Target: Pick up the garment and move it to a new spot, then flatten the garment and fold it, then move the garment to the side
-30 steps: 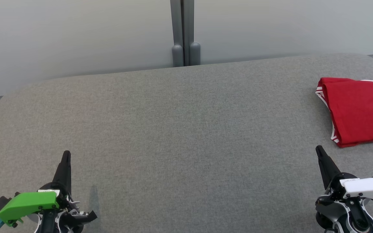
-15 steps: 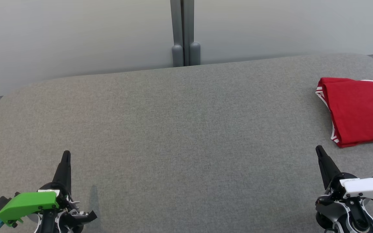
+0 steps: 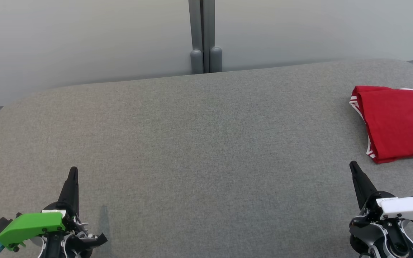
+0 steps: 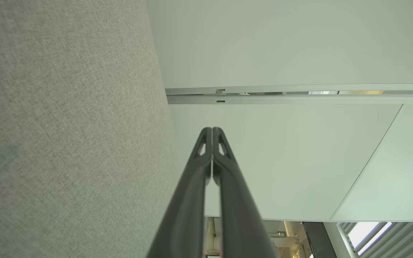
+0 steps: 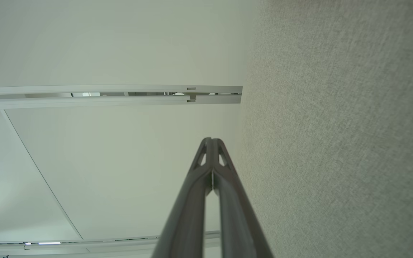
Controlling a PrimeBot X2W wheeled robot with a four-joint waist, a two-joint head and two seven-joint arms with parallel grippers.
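Observation:
The garment (image 3: 398,122) is red with white trim and lies folded at the right edge of the grey table (image 3: 199,143) in the head view, partly cut off by the frame. My right gripper (image 3: 353,165) rests at the lower right, a short way in front of the garment, shut and holding nothing. At the lower left my left gripper (image 3: 73,170) is shut and empty too. In the left wrist view my left gripper (image 4: 212,129) has its fingertips pressed together. The right wrist view shows my right gripper (image 5: 211,140) with its tips closed as well.
A pale wall with a grey vertical post (image 3: 202,36) stands behind the table's far edge. The table has rounded corners, and its wide grey surface spreads between the two grippers. The grey fabric surface (image 4: 66,125) fills one side of the left wrist view.

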